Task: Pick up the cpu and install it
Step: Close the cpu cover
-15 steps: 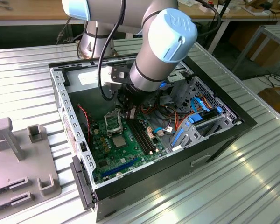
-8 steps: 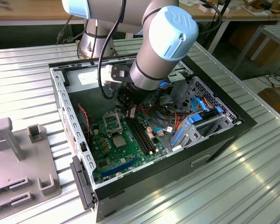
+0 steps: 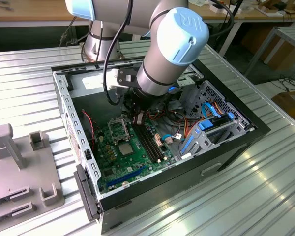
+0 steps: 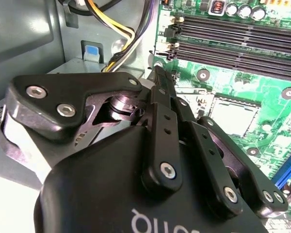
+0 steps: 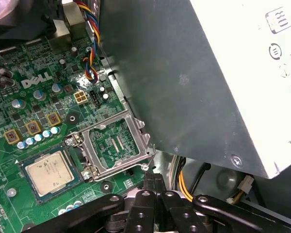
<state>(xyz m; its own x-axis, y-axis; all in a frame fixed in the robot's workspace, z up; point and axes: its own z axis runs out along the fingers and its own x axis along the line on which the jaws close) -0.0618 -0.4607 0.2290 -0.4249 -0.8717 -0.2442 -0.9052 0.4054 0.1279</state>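
Closest in the first wrist view, the black gripper [image 5: 153, 177] has its two fingers pressed flat together, with nothing between them. It hangs just above the green motherboard [image 5: 34, 111], at the edge of the processor socket area.

Just beyond the fingertips lies the socket's metal load plate [image 5: 115, 143], hinged open, with bare green board showing through its window. Right beside the plate, the cpu [image 5: 48, 170] sits flat inside its square socket frame, silver lid facing up, apart from the gripper.

A large grey power supply [image 5: 184, 87] rises next to the socket, with bundles of coloured wires [image 5: 90, 43] running along its edge. In the second wrist view, long dark memory slots [image 4: 233, 39] lie past the socket.

Farther out, in the exterior view, the robot arm [image 3: 172, 44] reaches down into an open black computer case [image 3: 226, 152] lying on its side on a ribbed metal table [image 3: 265, 196]. A grey plastic fixture [image 3: 19, 167] stands on the table, on the exterior view's left, close beside the case.
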